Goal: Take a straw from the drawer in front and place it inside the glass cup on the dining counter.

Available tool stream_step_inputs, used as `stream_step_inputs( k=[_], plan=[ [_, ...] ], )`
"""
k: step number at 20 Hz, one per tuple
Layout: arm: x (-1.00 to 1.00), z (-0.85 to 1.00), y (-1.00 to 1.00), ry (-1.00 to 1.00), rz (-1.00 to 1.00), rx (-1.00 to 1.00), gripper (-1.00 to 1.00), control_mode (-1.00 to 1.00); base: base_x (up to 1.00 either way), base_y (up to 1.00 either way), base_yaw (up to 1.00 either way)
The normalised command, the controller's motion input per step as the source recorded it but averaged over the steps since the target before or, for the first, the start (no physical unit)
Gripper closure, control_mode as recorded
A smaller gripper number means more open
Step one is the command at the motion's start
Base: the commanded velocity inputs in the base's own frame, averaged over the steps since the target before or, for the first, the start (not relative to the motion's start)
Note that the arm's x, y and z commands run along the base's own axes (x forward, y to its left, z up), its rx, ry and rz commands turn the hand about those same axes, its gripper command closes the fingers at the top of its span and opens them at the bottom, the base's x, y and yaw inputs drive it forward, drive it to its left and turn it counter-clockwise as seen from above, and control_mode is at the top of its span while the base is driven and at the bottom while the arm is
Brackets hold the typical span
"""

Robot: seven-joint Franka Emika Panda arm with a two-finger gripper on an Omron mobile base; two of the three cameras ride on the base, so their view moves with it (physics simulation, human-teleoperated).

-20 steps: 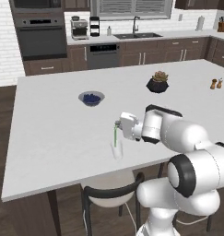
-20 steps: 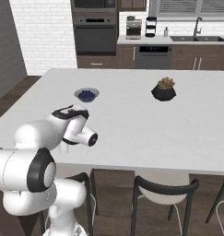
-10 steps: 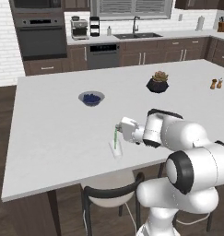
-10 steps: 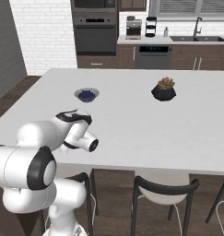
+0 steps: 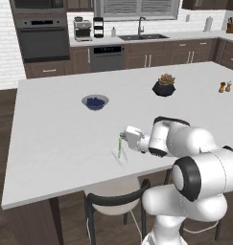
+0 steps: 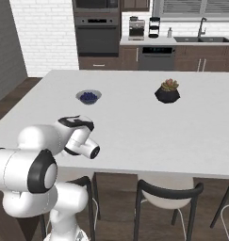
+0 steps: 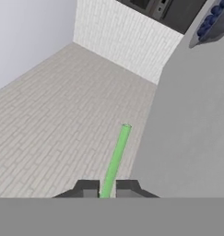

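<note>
On the white counter [image 5: 65, 119] ahead of me sit a grey bowl [image 5: 95, 102] of dark berries, a potted plant in a black pot [image 5: 164, 86] further right, and two small shakers [image 5: 225, 87] near the right edge. All are well apart from where I work. A dark chair [image 5: 117, 198] is tucked under the near edge, just below my arm. The counter around the glass cup [image 5: 121, 157] is bare, with open room to the left and toward the bowl; the cup stands near the near edge. My arm reaches out low and leftward over the counter, wrist level. My gripper [image 5: 123, 137] has its jaws pinched on the straw [image 5: 120, 148], which hangs down with its lower end in the cup (how deep, I cannot tell).
</note>
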Motion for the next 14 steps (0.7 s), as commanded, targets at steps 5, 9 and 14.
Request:
stream_step_inputs(
  k=[5,9,14],
  plan=[
    [0.0,-0.22,-0.13,-0.02,0.0,-0.02,1.0,-1.0,0.0,0.0,0.0],
    [-0.02,-0.08,-0.23,-0.04,0.0,-0.05,1.0,-1.0,0.0,0.0,0.0],
    [-0.17,-0.07,-0.25,-0.07,0.0,-0.05,1.0,-1.0,0.0,0.0,0.0]
  ],
)
